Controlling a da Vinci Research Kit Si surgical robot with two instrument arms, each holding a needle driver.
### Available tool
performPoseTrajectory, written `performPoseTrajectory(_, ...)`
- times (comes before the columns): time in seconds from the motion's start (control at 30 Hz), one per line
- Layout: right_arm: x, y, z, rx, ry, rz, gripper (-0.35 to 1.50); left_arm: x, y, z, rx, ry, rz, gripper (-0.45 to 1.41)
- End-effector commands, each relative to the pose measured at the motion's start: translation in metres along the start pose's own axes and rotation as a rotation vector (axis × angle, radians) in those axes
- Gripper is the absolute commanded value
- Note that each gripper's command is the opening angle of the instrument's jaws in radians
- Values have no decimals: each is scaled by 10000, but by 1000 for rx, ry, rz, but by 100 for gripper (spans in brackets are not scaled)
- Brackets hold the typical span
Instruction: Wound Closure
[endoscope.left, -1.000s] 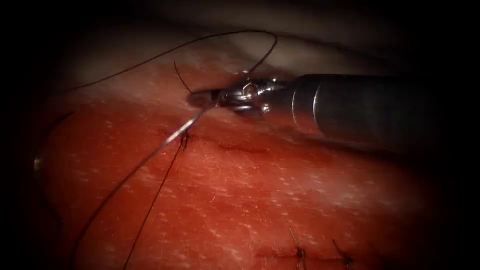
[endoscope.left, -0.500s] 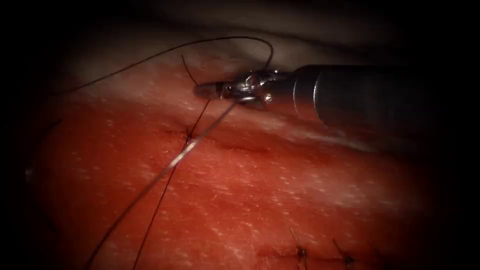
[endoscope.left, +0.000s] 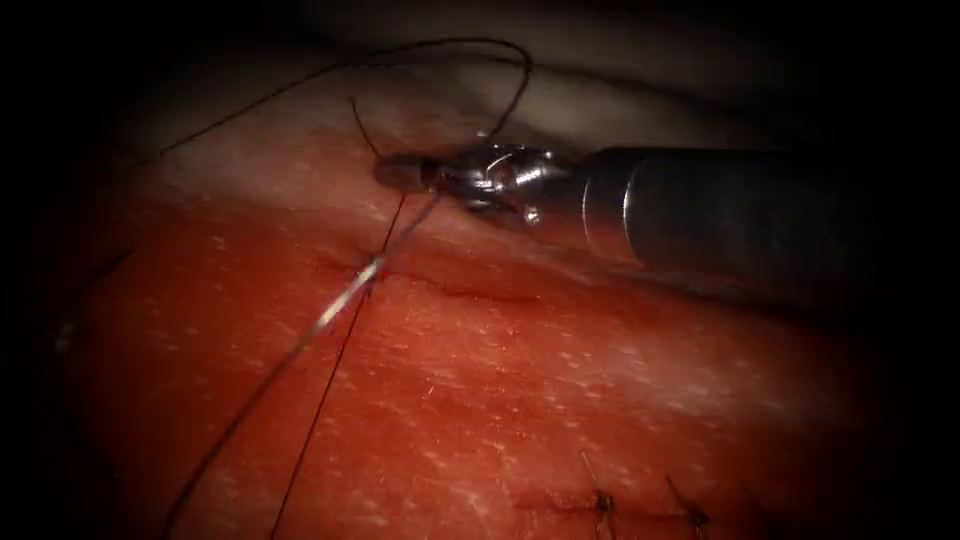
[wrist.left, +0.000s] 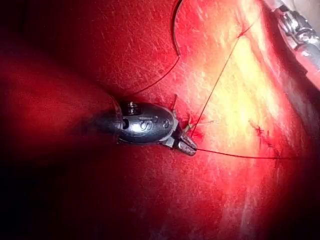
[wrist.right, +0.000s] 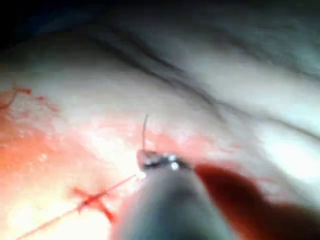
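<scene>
right tool (endoscope.left: 405, 172) sits upper middle of the endoscope view, jaws clamped on the thread (endoscope.left: 330, 360) just above the cut (endoscope.left: 450, 290); left tool (wrist.left: 186, 145) jaws pinch thread too; needle (wrist.left: 174, 30) lies loose on the tissue (endoscope.left: 560, 400)

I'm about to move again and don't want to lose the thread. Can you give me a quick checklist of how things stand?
1. Right tool grip: jaws shut on the thread just above the cut. Ok.
2. Left tool grip: jaws look shut on thread in the left wrist view. Ok.
3. Needle: neither tool holds it, and where it lies is unclear. Cannot tell.
4. Stitch: thread enters the tissue at the cut's left end. Ok.
5. Loose loop: it arcs over the right tool's wrist, and it may or may not be snagged. Cannot tell.
</scene>
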Motion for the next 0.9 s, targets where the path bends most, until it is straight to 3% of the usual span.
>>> performPoseTrajectory(0.03,8,-4,1,28,31,-65,98,2,0,6,1,9,8,-35)
performPoseTrajectory(0.2,22,-2,-21,30,61,-345,115,69,-32,7,12,35,59,-35)
performPoseTrajectory(0.3,24,12,-53,-43,90,-502,121,150,-90,16,33,90,99,-35)
performPoseTrajectory(0.47,20,24,-85,-100,100,-576,121,192,-144,28,26,116,113,-35)
performPoseTrajectory(0.57,20,31,-100,-137,104,-606,121,199,-168,31,27,122,113,-35)
performPoseTrajectory(0.63,14,27,-105,-172,112,-604,131,201,-191,31,27,126,111,-35)
performPoseTrajectory(0.73,4,16,-108,-170,116,-604,130,203,-216,29,32,129,109,-35)
performPoseTrajectory(0.9,-7,-13,-119,-156,213,-594,93,205,-269,25,34,123,107,-35)
